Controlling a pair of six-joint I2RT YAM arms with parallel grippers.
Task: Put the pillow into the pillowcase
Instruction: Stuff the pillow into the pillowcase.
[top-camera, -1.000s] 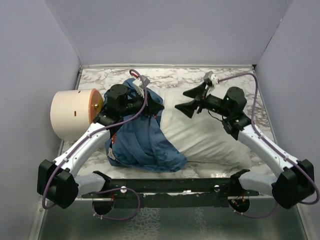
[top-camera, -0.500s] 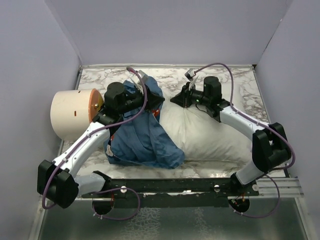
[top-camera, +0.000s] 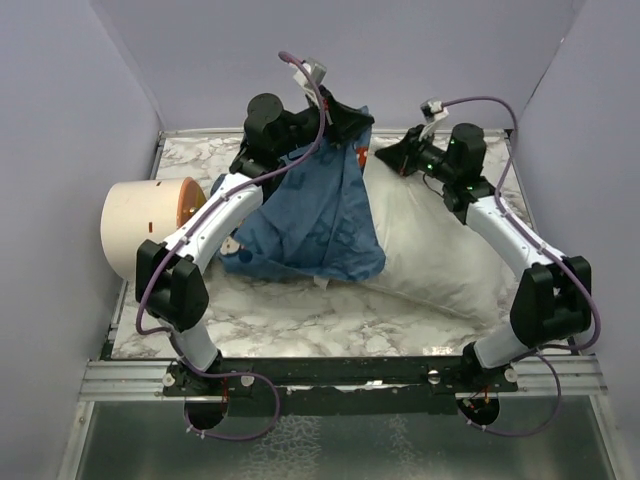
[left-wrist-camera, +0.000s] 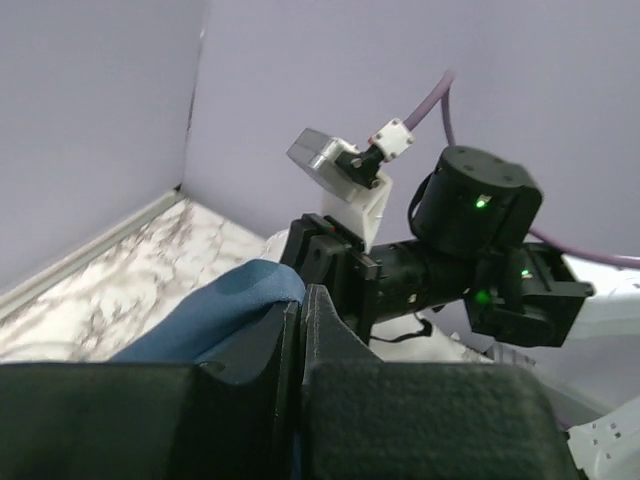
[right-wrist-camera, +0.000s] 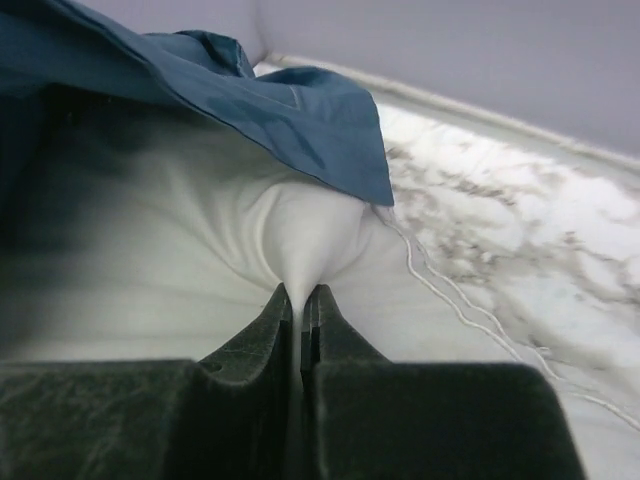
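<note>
Where right fingers (right-wrist-camera: 272, 322) meet, pillow (right-wrist-camera: 200, 230) fabric sits pinched.

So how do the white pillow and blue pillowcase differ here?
The floppy blue fabric pillowcase hangs raised from the left pincer; the plump white fabric pillow lies on the marble table. The pillowcase is thin and creased; the pillow bulky. Each is pinched in a shut pincer, the pillow by the right pincer.

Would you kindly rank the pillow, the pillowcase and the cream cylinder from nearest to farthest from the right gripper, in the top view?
1. pillow: pinched in the right gripper.
2. pillowcase: just left of it.
3. cream cylinder: far left.
</note>
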